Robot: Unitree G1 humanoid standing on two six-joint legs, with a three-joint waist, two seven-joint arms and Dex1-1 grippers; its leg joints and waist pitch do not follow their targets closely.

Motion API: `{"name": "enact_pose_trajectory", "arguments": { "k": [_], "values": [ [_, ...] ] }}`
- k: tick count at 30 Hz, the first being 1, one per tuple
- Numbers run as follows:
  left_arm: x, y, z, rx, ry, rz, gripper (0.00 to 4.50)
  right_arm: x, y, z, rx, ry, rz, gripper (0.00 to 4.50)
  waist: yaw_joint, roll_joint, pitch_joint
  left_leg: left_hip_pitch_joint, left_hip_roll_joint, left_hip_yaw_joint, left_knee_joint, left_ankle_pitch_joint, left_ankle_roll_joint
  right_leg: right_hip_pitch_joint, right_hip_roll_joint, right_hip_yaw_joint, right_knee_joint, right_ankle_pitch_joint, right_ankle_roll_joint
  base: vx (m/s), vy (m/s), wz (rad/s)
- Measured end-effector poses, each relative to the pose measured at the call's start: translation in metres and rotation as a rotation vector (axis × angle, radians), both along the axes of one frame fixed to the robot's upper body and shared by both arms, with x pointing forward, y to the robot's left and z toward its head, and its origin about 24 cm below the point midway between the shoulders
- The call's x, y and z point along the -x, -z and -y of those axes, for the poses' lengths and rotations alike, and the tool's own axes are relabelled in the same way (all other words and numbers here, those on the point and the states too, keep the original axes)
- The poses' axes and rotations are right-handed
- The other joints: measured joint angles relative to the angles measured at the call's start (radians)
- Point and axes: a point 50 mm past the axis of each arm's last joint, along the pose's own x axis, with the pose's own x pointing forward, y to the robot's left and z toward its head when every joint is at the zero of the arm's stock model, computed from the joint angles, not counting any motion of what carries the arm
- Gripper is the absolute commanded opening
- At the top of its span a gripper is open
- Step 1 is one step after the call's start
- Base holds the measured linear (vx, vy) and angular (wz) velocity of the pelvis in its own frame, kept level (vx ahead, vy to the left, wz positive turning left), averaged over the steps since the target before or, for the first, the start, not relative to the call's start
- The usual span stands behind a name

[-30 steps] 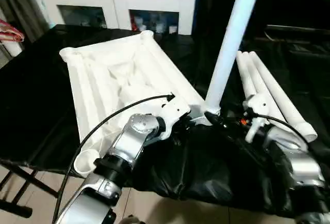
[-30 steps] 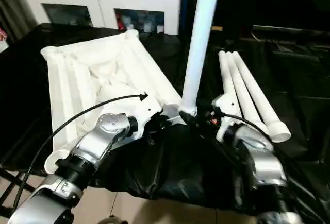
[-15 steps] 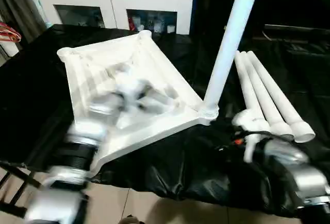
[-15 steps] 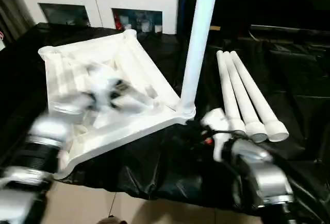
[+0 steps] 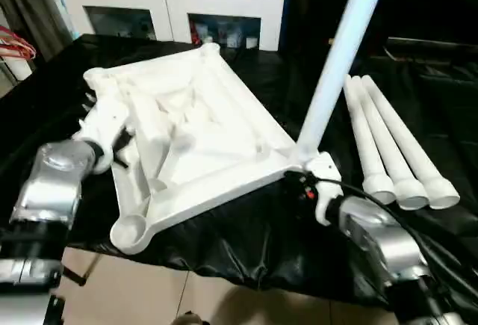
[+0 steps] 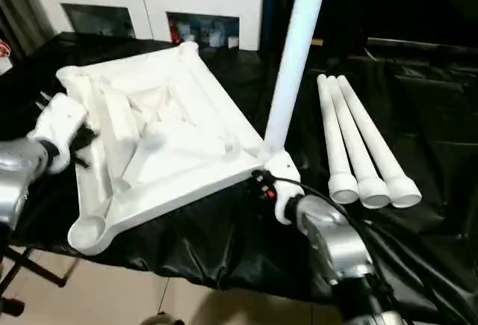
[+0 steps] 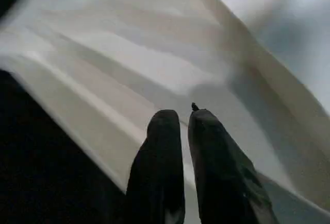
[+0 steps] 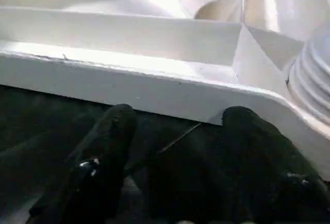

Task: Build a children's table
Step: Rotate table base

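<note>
On my left side, the left gripper point(image 5: 119, 146) hangs beside the outer rim of the table top point(image 5: 216, 183), over the black cloth point(image 5: 246, 243). Through my left wrist camera its two black fingers point(image 7: 162, 147) stand nearly together, only a thin slit between them, with nothing caught in it; the white ribbed plastic lies just beyond their tips, though the blur leaves me unsure whether they touch it.

Moving across, the table top lies upside down on the cloth, ribbed underside up, with an empty corner socket point(image 5: 128, 229) at the corner nearest me. At the corner toward my right, one leg point(image 5: 340, 56) stands upright in its socket, leaning slightly and running out past the upper edge.

Just below that corner sits my right gripper point(image 6: 263, 183). My right wrist camera shows its fingers point(image 8: 111, 131) spread well apart, resting low on the cloth in front of the rim, gripping nothing, with the leg's ribbed base point(image 8: 309, 90) beside them.

Farther right, three loose legs point(image 5: 388, 146) lie side by side on the cloth, touching, wide ends toward me. Behind stands a white cabinet point(image 5: 172, 0).
</note>
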Motion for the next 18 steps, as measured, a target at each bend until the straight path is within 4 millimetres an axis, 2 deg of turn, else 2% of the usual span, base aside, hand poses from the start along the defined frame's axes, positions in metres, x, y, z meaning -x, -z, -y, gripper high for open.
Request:
{"name": "enact_pose_trajectory", "arguments": {
  "k": [3, 6, 8, 10, 12, 16, 17, 18],
  "values": [
    [0.004, 0.005, 0.002, -0.017, 0.059, -0.059, 0.06, -0.004, 0.005, -0.001, 0.023, 0.027, -0.017, 2.58, 0.0, 0.004, 0.001, 0.0, 0.0, 0.0, 0.0, 0.0, 0.0, 0.0, 0.0, 0.0, 0.001, 0.0, 0.0, 0.0, 0.0, 0.0],
    [0.005, 0.005, 0.001, -0.034, 0.097, -0.09, 0.02, -0.008, 0.007, 0.0, 0.042, 0.044, -0.011, 2.49, -0.002, 0.009, 0.0, 0.0, 0.0, 0.0, 0.0, 0.0, 0.0, 0.0, 0.0, 0.001, 0.001, 0.0, 0.0, 0.0, 0.0, 0.0],
    [0.007, 0.003, 0.001, -0.072, 0.143, -0.123, 0.0, -0.012, 0.007, 0.001, 0.059, 0.061, -0.004, 2.16, -0.002, 0.01, 0.0, 0.001, 0.0, 0.0, 0.0, 0.0, 0.0, 0.0, 0.0, 0.001, 0.001, 0.0, 0.0, 0.0, 0.0, 0.0],
    [0.009, 0.002, 0.001, -0.096, 0.178, -0.148, 0.0, -0.015, 0.007, 0.002, 0.068, 0.072, -0.002, 2.12, -0.003, 0.012, -0.001, 0.002, 0.0, 0.0, 0.0, 0.0, 0.0, 0.0, 0.0, 0.001, 0.002, 0.0, 0.0, 0.0, 0.0, 0.0],
    [0.011, 0.0, 0.002, -0.11, 0.208, -0.176, 0.0, -0.016, 0.008, 0.001, 0.069, 0.073, -0.001, 1.84, -0.004, 0.012, -0.001, 0.002, 0.0, 0.0, 0.0, 0.0, -0.001, 0.0, 0.0, 0.001, 0.002, 0.0, 0.0, 0.0, 0.0, 0.0],
    [0.011, -0.001, 0.0, -0.119, 0.204, -0.18, 0.0, -0.02, 0.008, 0.0, 0.07, 0.074, 0.004, 1.64, -0.011, 0.013, -0.001, 0.003, 0.0, 0.0, 0.0, 0.001, -0.001, 0.0, 0.0, 0.001, 0.004, 0.0, 0.0, 0.0, 0.0, 0.0],
    [0.01, -0.001, -0.002, -0.12, 0.195, -0.173, 0.0, -0.02, 0.009, 0.0, 0.068, 0.073, 0.005, 1.39, -0.012, 0.013, -0.001, 0.002, 0.0, 0.0, 0.0, 0.001, -0.002, 0.0, 0.0, 0.001, 0.004, 0.0, -0.001, 0.0, 0.0, 0.0],
    [0.01, -0.001, -0.003, -0.12, 0.188, -0.17, 0.0, -0.02, 0.009, -0.001, 0.067, 0.073, 0.006, 1.39, -0.013, 0.013, -0.001, 0.002, 0.0, 0.0, 0.0, 0.001, -0.002, 0.0, 0.0, 0.001, 0.004, 0.0, -0.001, 0.0, 0.0, 0.0]
  ]
}}
